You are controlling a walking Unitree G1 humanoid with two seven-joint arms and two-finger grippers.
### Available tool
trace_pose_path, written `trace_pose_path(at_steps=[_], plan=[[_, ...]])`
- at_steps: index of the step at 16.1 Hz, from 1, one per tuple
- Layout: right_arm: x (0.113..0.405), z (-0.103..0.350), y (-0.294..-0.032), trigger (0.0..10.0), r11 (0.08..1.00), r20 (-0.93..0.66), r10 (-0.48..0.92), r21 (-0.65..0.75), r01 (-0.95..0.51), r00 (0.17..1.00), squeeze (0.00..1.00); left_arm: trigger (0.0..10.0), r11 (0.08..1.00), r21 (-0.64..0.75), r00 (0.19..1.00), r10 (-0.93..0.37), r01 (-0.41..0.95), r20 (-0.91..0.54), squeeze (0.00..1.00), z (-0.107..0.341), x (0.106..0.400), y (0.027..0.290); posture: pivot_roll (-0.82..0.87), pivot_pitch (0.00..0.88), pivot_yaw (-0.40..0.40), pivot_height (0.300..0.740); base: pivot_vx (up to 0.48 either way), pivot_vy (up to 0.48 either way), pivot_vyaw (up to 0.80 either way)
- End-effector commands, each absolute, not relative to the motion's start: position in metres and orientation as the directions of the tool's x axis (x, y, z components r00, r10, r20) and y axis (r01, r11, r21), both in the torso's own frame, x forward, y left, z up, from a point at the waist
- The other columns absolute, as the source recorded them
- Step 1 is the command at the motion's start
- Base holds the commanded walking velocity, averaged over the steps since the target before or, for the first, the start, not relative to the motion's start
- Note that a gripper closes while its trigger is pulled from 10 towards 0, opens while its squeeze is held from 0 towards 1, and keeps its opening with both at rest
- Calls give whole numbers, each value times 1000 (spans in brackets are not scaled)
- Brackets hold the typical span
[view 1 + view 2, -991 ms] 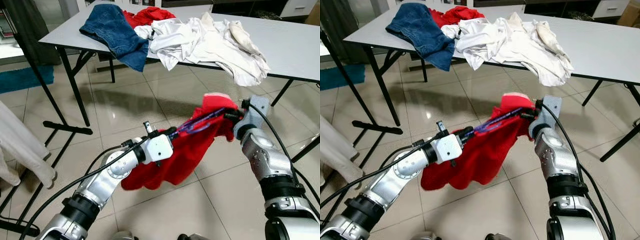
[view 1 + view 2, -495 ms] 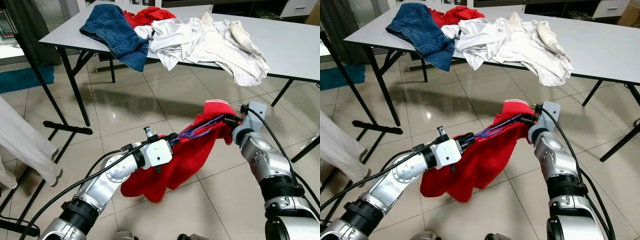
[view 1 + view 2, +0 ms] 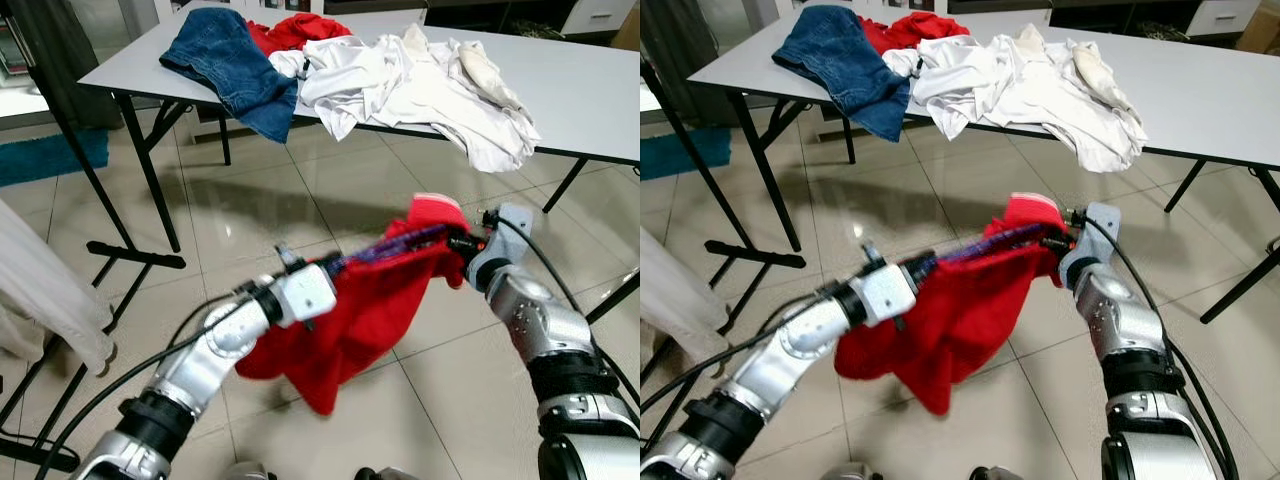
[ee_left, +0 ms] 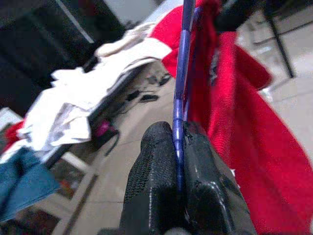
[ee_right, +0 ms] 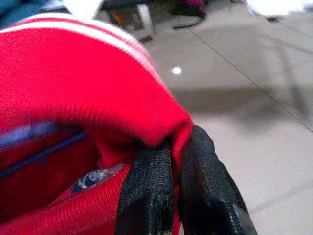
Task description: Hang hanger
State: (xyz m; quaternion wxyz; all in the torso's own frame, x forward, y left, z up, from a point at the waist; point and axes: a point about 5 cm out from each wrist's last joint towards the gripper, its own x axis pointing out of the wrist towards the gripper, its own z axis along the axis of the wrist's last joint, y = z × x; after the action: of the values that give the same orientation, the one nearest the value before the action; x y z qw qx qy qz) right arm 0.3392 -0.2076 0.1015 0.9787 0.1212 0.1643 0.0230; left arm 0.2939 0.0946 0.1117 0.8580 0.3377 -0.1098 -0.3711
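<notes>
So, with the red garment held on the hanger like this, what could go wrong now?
The left gripper pinches only the thin purple wire hanger, which might twist or slip. The right gripper grips just a fold of the red knit garment, which might pull free. The garment's lowest point hangs near the tiled floor and could drag.

Lying heaped on a grey folding table point(image 3: 590, 95): blue denim jeans point(image 3: 232, 65), crumpled white garments point(image 3: 420, 85), red cloth point(image 3: 300, 28).

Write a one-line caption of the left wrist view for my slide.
Left gripper shut on a blue hanger carrying a red garment.
</notes>
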Motion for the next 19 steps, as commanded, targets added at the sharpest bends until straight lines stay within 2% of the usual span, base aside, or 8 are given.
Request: trace_pose_path(at_steps=[1,3,7,9,11,12,16,19], plan=[[333,100,-230,0,981,-337,11,187,56,941,0,0,569,678,760,-649,465,24,0,127,303,112,222,22,-17,740,0,0,0],[333,100,-228,0,982,-326,8,179,53,946,0,0,584,667,759,-649,463,41,0,129,304,111,219,18,-18,740,0,0,0],[334,103,-261,0,937,-334,-210,199,286,919,0,0,566,649,705,-706,508,64,0,128,296,104,222,14,-24,740,0,0,0],[333,97,-266,0,900,-387,-251,243,361,887,0,0,553,639,671,-737,535,77,0,128,291,98,223,15,-27,740,0,0,0],[336,100,-258,0,912,-366,-231,241,332,901,0,0,499,638,623,-781,586,38,0,122,284,94,226,17,-28,740,0,0,0],[341,112,-256,0,931,-299,-230,209,298,926,0,0,466,640,613,-790,610,-10,0,115,281,95,227,18,-27,740,0,0,0],[351,165,-266,0,933,-92,-273,216,287,958,0,0,430,638,633,-765,639,-119,0,101,283,102,226,20,-26,740,0,0,0],[351,175,-267,0,946,-51,-270,170,274,962,0,0,437,628,656,-738,644,-159,0,96,285,106,223,21,-25,740,0,0,0]])
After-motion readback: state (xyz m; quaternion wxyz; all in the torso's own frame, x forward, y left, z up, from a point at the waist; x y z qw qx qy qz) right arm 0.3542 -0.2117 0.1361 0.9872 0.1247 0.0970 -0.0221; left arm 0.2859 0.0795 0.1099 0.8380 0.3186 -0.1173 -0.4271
